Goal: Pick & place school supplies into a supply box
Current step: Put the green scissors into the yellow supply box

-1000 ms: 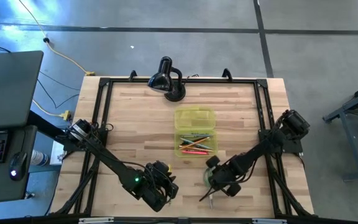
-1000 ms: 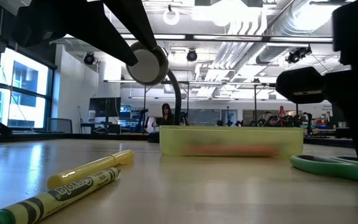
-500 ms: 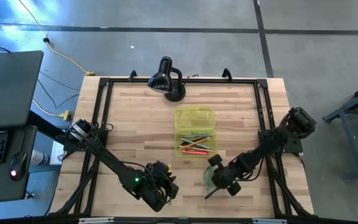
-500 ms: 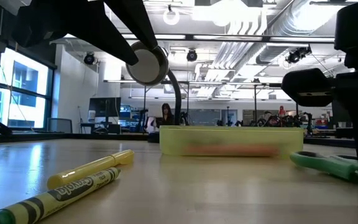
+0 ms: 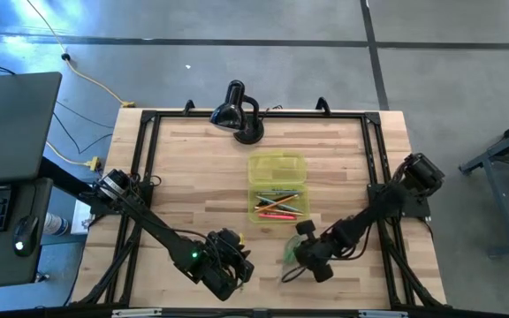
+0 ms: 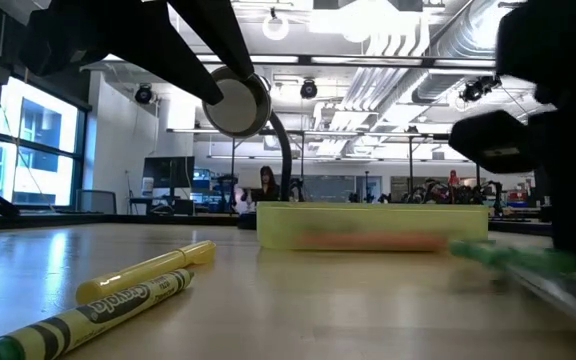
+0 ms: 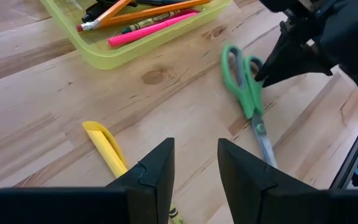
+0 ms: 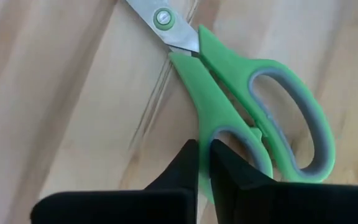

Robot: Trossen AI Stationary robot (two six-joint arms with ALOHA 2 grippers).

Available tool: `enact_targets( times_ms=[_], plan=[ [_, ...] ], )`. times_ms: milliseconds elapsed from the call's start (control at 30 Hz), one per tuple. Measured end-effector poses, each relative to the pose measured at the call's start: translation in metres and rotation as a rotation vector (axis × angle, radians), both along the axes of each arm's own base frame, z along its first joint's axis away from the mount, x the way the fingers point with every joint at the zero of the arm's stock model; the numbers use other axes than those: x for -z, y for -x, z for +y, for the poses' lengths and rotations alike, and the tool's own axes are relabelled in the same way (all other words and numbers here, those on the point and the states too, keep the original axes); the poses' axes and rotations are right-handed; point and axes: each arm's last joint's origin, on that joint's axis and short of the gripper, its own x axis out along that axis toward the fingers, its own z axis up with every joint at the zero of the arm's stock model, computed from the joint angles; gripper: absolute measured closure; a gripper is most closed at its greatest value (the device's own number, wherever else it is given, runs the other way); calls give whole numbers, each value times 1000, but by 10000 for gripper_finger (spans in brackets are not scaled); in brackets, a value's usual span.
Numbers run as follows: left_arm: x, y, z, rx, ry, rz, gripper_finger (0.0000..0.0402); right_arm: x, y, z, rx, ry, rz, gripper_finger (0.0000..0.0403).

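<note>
Scissors point(image 8: 247, 118) held just off desk point(image 5: 193, 177) near-right of supply box point(image 5: 277, 185), right hand point(image 8: 204, 163) pinched shut on a green handle, left hand point(image 7: 194, 167) part-open, empty, near edge

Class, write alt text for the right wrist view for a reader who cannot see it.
The right end effector, fingers shut, pinches one handle of the green scissors. The scissors are held just above the wooden table, their steel blades running out of the picture.
</note>
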Motion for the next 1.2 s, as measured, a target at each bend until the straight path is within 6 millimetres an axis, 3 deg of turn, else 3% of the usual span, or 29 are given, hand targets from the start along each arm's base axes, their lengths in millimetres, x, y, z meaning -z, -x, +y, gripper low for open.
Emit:
enact_targets(
  times_ms=[200, 333, 433, 567, 700, 833, 967, 1200],
  plan=[
    [0, -1, 0, 0, 5, -6, 246, -35, -3, 1, 170, -124, -91, 400],
    [0, -1, 0, 0, 5, -7, 246, -71, -1, -5, 257, -160, -203, 400],
    [0, -1, -1, 0, 6, -8, 246, -90, 6, -25, 361, -93, -221, 401],
    [-1, -1, -1, -1, 10, -14, 246, -100, 13, -60, 541, 57, -243, 402],
    [-1, -1, 0, -9, -1, -24, 246, -95, 9, -90, 720, 95, -224, 402],
    [-1, -2, 0, -14, -8, -31, 246, -71, 0, -109, 784, 128, -127, 402],
    [-1, -2, 0, -14, -7, -33, 246, -55, -10, -117, 807, 116, -64, 402],
    [-1, -2, 0, -3, -19, -27, 246, -46, -22, -119, 787, 29, -47, 401]
  ],
)
